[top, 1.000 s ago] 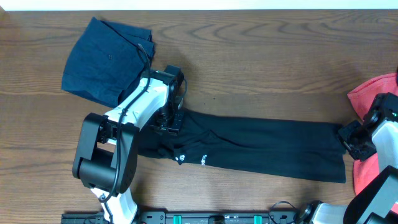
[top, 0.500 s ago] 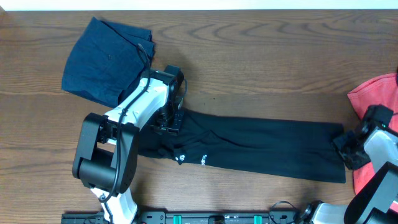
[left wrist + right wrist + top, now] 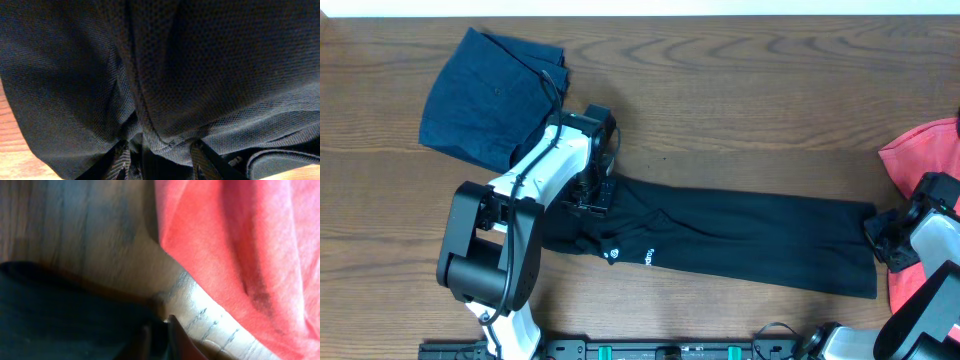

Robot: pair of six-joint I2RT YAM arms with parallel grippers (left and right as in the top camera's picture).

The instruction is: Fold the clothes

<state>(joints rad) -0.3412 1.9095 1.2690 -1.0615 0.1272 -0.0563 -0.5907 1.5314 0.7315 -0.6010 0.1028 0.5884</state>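
One wooden table (image 3: 740, 90) carries three garments and two robot arms.

The largest garment, a black T-shirt (image 3: 750, 240), lies folded into a long narrow band. It runs from left of centre to the table's right side and slants slightly nearer as it goes right. A navy-blue garment (image 3: 490, 95) sits in a rough folded square at the far left, well apart from the band's right end. A coral-red T-shirt (image 3: 920, 150) shows only partly at the right edge, just beside the black band's right end.

The left arm (image 3: 535, 175), white and black, reaches from the near left edge to the band's left end. There the left gripper (image 3: 592, 195) is partly open over the black T-shirt. Its wrist camera shows a ridge of the dark mesh cloth (image 3: 200, 65) drawn down between the two fingers (image 3: 120, 161).

The right arm (image 3: 935, 240) enters at the near right corner. The right gripper (image 3: 880, 232) sits at the band's right end with its fingers (image 3: 176, 330) pressed together at the black hem (image 3: 60, 315). Whether any cloth is nipped between them cannot be told. Bare wood (image 3: 85, 230) separates that hem from the coral fabric (image 3: 250, 245).

Two small white print marks (image 3: 610, 252) show near the band's left end.
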